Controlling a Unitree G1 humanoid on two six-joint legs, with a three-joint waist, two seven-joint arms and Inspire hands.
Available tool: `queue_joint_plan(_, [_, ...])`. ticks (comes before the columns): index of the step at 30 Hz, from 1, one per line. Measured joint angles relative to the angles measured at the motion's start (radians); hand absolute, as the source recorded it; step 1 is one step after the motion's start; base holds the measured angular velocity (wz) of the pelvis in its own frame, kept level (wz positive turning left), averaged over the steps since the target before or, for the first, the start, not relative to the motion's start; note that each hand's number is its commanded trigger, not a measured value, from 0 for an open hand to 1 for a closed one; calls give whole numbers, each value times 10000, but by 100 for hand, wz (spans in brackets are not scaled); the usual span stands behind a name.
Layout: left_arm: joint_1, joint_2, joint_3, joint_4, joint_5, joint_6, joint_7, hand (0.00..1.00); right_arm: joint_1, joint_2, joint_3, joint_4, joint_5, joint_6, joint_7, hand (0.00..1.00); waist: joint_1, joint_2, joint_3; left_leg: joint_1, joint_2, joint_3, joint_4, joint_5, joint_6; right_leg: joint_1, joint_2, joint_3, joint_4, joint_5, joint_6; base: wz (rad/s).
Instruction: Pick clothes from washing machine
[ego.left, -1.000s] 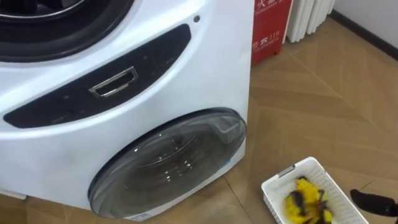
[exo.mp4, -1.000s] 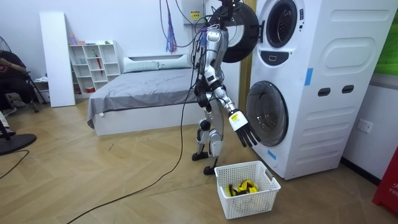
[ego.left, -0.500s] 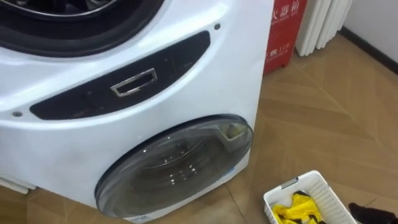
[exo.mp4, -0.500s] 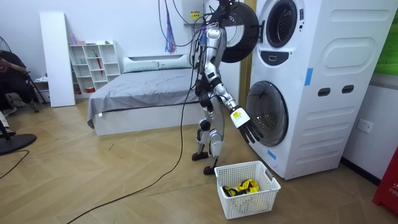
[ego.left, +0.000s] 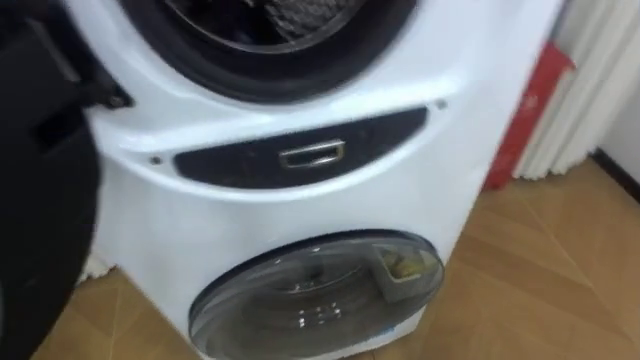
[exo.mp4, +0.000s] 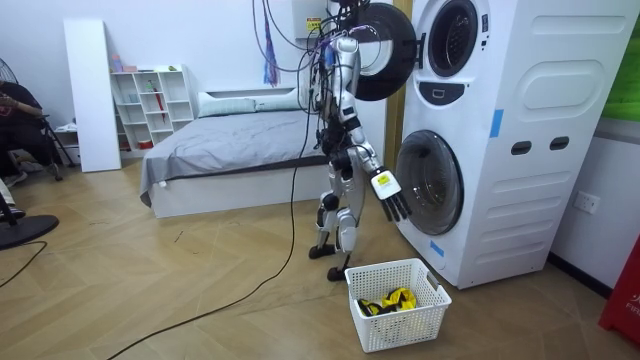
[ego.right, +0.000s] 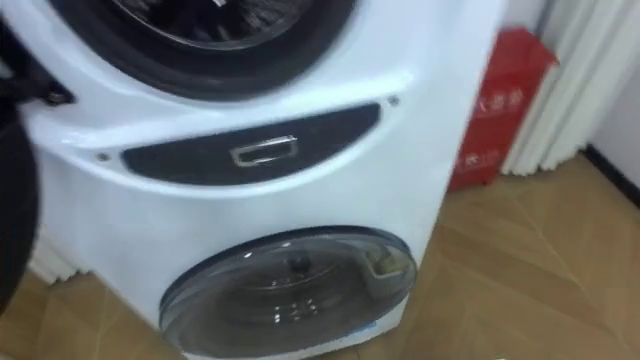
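Note:
I stand in front of two stacked white washing machines (exo.mp4: 500, 130). The upper drum opening (ego.left: 270, 30) is dark, and I cannot tell whether clothes lie inside. Its round dark door (ego.left: 40, 190) hangs open at my left. Below a dark panel with a metal handle (ego.left: 312, 155), the lower machine's glass door (ego.left: 315, 295) is closed. My right hand (exo.mp4: 388, 195) hangs open and empty in front of the lower door. On the floor by my feet, a white basket (exo.mp4: 400, 325) holds yellow and black clothes (exo.mp4: 392, 300).
A red box (ego.left: 525, 110) and white vertical slats (ego.left: 600, 90) stand to the right of the machines. Wood floor (ego.left: 560, 280) lies open to the right. Behind me are a grey bed (exo.mp4: 230, 150) and a white shelf (exo.mp4: 150, 100).
My view has lifted from the lower door and basket to the upper drum opening. The basket and my right hand have left the eye view. My right hand drew back toward my body.

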Motion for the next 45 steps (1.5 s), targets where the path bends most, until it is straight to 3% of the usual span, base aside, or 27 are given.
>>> queue_joint_plan(2, [219,-148,202,12,-14,-6,112,0,61,353,63,771,224,6,486,0,49,-32,19,237,-4,-445,-16,-27,-40,440,-7,-214,-286,-6,20,46])
queue_joint_plan(5, [458,-240,798,50,39,-4,143,0,150,689,-25,1334,629,159,994,0,197,-42,56,567,0,-745,-127,-48,-70,937,-7,-461,-518,-22,27,24])
queue_joint_plan(6, [515,-252,932,58,52,-2,165,0,181,735,-25,1379,691,205,1062,0,251,-47,55,612,2,-774,-135,-58,-84,992,-8,-495,-522,-31,23,15])
queue_joint_plan(11, [839,-626,2064,101,118,2,578,0,300,974,-25,1569,1176,310,1525,0,406,-104,196,911,-3,-986,-166,-74,-104,1449,-31,-708,-677,-72,35,12])
queue_joint_plan(19, [805,-867,2115,417,130,19,720,0,275,1081,-14,1837,1318,352,1636,0,628,-182,195,1048,-13,-1084,-164,-83,-110,1650,-146,-930,-654,-118,42,6])
queue_joint_plan(30, [1140,-863,2053,437,296,735,708,0,302,1060,-37,1808,1260,601,1856,0,641,-68,121,1260,17,-1228,-151,-215,-126,1997,-18,-919,-654,-161,54,1])
queue_joint_plan(37, [1197,-881,2046,463,1138,972,502,0,307,1035,-43,1812,1126,596,1871,0,643,15,159,1527,49,-1274,-136,-283,-154,2294,10,-934,-651,-231,41,2])
queue_joint_plan(40, [1274,-875,2066,468,1285,1054,516,0,322,1032,12,1813,1162,602,1877,0,694,78,135,1517,164,-1284,123,-438,-195,2341,32,-1080,-616,-288,-13,0])
queue_joint_plan(43, [1322,-854,2154,417,1847,1189,490,0,311,1020,1,1690,702,646,2007,0,824,116,134,1232,412,-1204,1023,-879,-328,2180,200,-1082,-257,-538,-191,-7])
queue_joint_plan(45, [1293,-797,2239,386,2308,1206,351,0,158,1025,-13,1636,126,653,2166,0,848,-31,132,397,615,-1263,2669,-1072,-484,1756,223,-1134,425,-891,-386,-13])
